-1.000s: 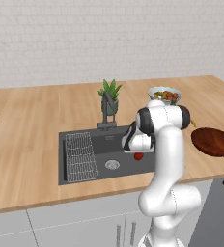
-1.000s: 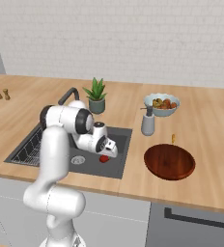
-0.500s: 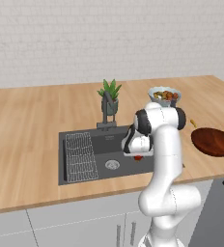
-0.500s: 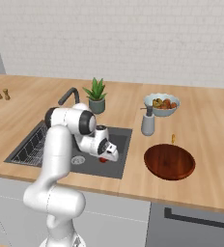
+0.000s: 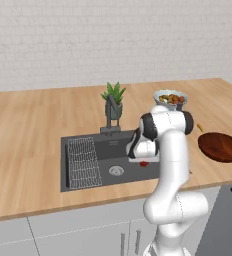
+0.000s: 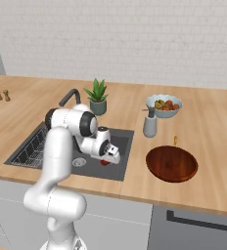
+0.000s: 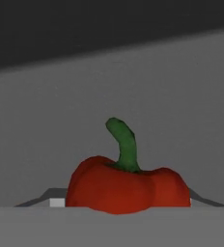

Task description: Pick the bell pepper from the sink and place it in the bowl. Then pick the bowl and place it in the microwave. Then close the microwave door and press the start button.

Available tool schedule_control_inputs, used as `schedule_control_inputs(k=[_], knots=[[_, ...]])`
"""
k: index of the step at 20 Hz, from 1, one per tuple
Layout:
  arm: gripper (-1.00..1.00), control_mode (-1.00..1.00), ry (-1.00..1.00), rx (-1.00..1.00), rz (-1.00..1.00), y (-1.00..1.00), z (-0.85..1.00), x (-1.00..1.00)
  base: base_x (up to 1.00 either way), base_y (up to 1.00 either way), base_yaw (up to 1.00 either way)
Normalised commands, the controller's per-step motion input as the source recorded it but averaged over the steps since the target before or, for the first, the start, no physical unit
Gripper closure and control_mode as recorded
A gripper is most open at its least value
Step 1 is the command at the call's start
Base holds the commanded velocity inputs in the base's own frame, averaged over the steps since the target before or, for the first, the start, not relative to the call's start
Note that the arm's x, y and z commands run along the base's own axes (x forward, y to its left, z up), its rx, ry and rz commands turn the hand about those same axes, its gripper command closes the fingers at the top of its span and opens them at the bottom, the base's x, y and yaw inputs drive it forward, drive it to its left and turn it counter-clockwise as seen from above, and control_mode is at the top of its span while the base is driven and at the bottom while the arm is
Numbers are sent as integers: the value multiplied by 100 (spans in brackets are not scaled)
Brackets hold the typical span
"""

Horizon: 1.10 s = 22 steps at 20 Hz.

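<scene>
Wooden counter (image 5: 33, 145) around dark sink (image 5: 123, 147), white brick wall (image 5: 88, 40).

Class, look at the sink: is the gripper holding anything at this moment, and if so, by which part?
It cannot be told. The gripper is down in the sink right at the bell pepper, but its fingertips are hidden, so no grip is visible.

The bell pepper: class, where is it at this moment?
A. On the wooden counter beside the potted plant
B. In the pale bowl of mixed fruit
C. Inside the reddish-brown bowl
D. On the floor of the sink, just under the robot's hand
D: the bell pepper sits on the dark floor of the sink, just under the hand, while the reddish-brown bowl on the counter holds nothing.
</scene>
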Motion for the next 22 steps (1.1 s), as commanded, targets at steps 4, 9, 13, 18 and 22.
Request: schedule_control_inputs(k=[4, 9, 13, 18, 22], knots=[[100, -100, -7, 1, 0, 12, 49, -58, 0, 0, 0], [100, -100, -11, 0, 0, 5, 100, -56, 0, 0, 0], [100, -100, -4, 3, 0, 0, 100, -50, 0, 0, 0], [100, -100, -1, 2, 0, -4, 100, -30, 0, 0, 0], [100, -100, -3, -2, -4, -55, 100, -58, 0, 0, 0]])
